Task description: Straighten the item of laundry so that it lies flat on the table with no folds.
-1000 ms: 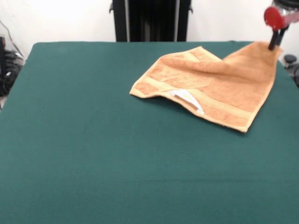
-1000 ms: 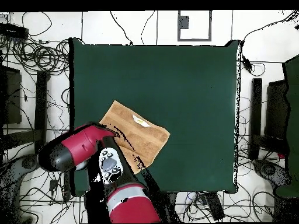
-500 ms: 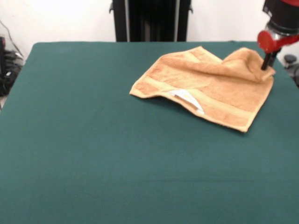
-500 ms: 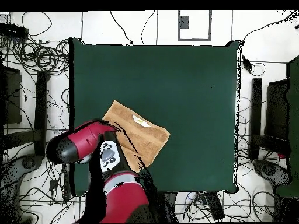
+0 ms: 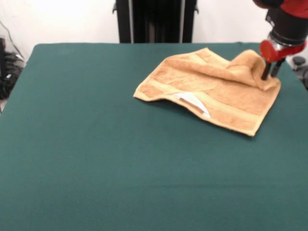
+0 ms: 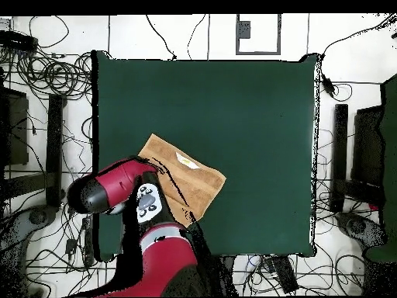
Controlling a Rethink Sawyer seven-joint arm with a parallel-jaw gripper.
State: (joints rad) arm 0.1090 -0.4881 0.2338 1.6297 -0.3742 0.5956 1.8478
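The tan-orange towel (image 5: 211, 89) lies on the right far part of the green table (image 5: 96, 144), with its white label (image 5: 192, 100) showing at a turned-up near edge. Its far right corner is bunched into a raised hump (image 5: 249, 60). My gripper (image 5: 269, 74) comes down at that corner, its fingers parted at the cloth, low over the table. In the overhead view the towel (image 6: 194, 180) lies near the table's (image 6: 233, 101) lower left, and the red arm (image 6: 116, 186) covers its corner and hides the gripper.
The black pedestal (image 5: 155, 20) stands behind the table's far edge. The towel's right corner lies close to the table's right edge (image 5: 296, 82). Cables and stands surround the table in the overhead view (image 6: 46, 77).
The gripper has come down and moved left, inward over the towel, and its fingers have parted. The corner that was stretched out and lifted now sags into a hump.
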